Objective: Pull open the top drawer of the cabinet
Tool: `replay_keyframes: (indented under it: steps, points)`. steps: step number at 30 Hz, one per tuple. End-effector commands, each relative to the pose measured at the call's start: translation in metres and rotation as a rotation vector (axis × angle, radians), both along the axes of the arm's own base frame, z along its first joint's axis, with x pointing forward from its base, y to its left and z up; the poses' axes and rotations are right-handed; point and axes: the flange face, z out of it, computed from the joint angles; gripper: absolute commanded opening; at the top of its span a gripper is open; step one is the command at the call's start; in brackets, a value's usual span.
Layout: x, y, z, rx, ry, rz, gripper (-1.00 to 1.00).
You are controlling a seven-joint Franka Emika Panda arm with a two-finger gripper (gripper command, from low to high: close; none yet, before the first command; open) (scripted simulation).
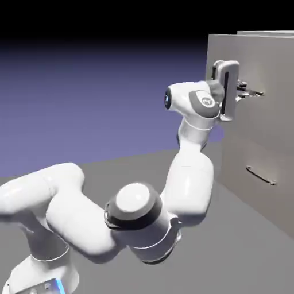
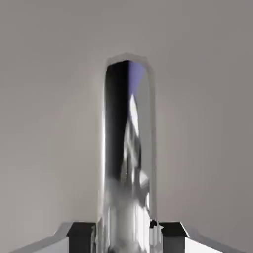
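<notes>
Blue-violet backdrop (image 1: 103, 103) behind a white arm (image 1: 189, 184) at the cabinet's upper front.
From the exterior view's left, the arm reaches right to the gripper (image 1: 244, 91), closed on the top drawer's handle (image 2: 127, 148); the top drawer (image 1: 278, 109) sits high on the grey cabinet (image 1: 221, 49), above the lower handle (image 1: 261, 175).
</notes>
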Motion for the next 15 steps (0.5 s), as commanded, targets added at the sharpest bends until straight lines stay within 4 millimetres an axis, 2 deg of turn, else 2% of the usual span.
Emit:
replay_keyframes:
  steps: [1, 12, 13, 14, 15]
  points:
    - [-0.011, 0.000, 0.000, -0.001, 0.002, 0.001, -1.00]
    - [-0.136, 0.000, 0.000, -0.001, 0.002, 0.001, -1.00]
    - [-0.136, 0.000, 0.000, -0.001, 0.002, 0.001, 1.00]
    - [-0.136, 0.000, 0.000, -0.001, 0.002, 0.001, 1.00]
    - [-0.149, 0.000, 0.001, 0.001, 0.002, 0.002, 1.00]
